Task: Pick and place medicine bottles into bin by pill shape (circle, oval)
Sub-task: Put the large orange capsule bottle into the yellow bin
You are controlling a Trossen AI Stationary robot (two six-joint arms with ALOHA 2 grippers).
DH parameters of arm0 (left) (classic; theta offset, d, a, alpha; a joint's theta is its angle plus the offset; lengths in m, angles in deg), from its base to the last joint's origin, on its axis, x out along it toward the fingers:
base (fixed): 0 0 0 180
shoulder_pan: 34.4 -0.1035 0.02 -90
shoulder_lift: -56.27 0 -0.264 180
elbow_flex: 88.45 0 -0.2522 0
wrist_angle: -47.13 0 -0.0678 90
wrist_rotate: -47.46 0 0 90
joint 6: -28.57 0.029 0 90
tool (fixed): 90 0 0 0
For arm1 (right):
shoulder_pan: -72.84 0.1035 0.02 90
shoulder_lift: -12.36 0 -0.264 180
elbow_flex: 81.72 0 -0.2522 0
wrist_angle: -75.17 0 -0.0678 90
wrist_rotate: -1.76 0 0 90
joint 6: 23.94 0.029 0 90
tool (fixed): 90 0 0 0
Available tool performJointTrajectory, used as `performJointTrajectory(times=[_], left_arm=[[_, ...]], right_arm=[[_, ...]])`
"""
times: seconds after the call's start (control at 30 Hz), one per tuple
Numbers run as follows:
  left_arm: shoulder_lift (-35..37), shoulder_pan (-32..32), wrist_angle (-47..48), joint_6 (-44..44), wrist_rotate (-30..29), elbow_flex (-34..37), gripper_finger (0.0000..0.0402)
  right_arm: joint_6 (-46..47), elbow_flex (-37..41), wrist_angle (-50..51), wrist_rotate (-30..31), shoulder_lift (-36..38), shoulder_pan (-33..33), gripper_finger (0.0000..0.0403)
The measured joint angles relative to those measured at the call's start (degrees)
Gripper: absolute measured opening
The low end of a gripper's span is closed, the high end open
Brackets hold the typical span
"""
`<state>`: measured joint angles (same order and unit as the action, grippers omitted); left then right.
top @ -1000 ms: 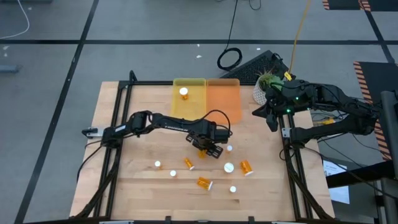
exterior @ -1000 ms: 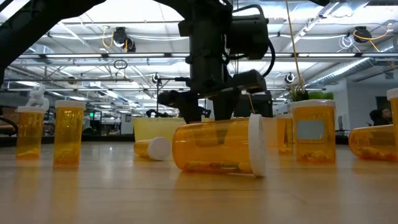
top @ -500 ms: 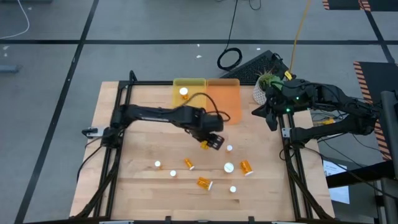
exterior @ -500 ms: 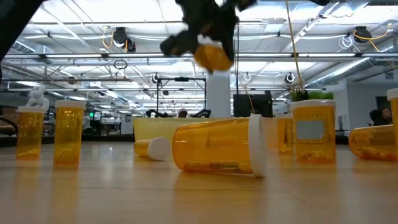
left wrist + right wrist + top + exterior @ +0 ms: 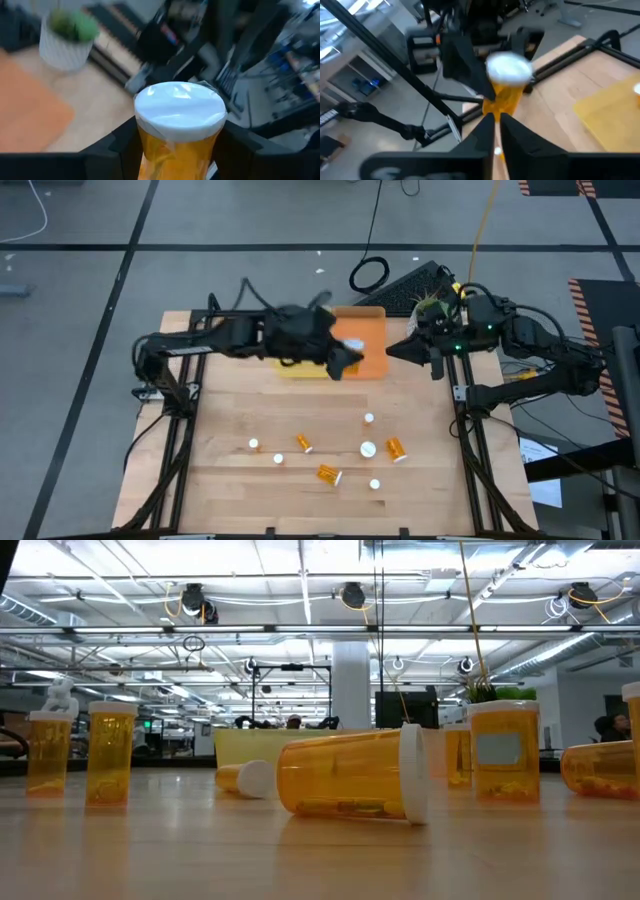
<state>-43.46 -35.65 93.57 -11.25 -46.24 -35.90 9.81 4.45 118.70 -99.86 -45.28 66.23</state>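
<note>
Upper centre of the high view, over the shallow translucent orange plastic tray, the left gripper clamps a white-capped orange pill bottle; the right gripper, fingers nearly together, moves in beside it.

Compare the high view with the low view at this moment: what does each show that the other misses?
Only the high view shows the arms: the left gripper over the orange bin, shut on a medicine bottle, with the yellow bin beside it, and the right gripper over the table by the potted plant.

Only the low view shows pills inside the lying bottle and the room's ceiling lights.

Both show the loose bottles on the wooden table.
</note>
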Motion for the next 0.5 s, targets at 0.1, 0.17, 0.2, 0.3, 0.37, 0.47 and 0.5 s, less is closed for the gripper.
performJointTrajectory(times=[0.1, 0.17, 0.2, 0.3, 0.37, 0.47, 0.5], left_arm=[[1.77, -1.00, -4.60, 2.12, 0.05, 0.00, 0.0199], [2.71, -1.63, -7.62, 3.11, 0.60, 0.00, 0.0199], [3.07, -1.87, -8.86, 3.46, 0.69, 0.00, 0.0200], [3.31, -2.21, -14.01, 4.94, 1.05, 0.00, 0.0200], [3.15, -2.63, -17.56, 5.82, 2.39, 0.00, 0.0200], [2.93, -2.98, -22.04, 6.18, 3.82, 0.02, 0.0200], [2.84, -3.00, -22.92, 6.46, 3.78, 0.00, 0.0200]], right_arm=[[0.62, 0.00, -5.14, -0.72, -1.72, 0.08, 0.0068], [-0.04, 0.00, -8.88, -0.69, -2.79, 0.37, 0.0099], [-0.17, 0.00, -10.18, -0.69, -3.55, 0.37, 0.0115], [0.36, 0.00, -14.57, -0.74, -5.36, 0.35, 0.0159], [1.44, 0.00, -17.94, -1.64, -6.66, 0.37, 0.0184], [3.14, 0.00, -22.56, -4.69, -8.66, 0.35, 0.0213], [3.48, 0.00, -24.05, -5.53, -9.13, 0.36, 0.0221]])
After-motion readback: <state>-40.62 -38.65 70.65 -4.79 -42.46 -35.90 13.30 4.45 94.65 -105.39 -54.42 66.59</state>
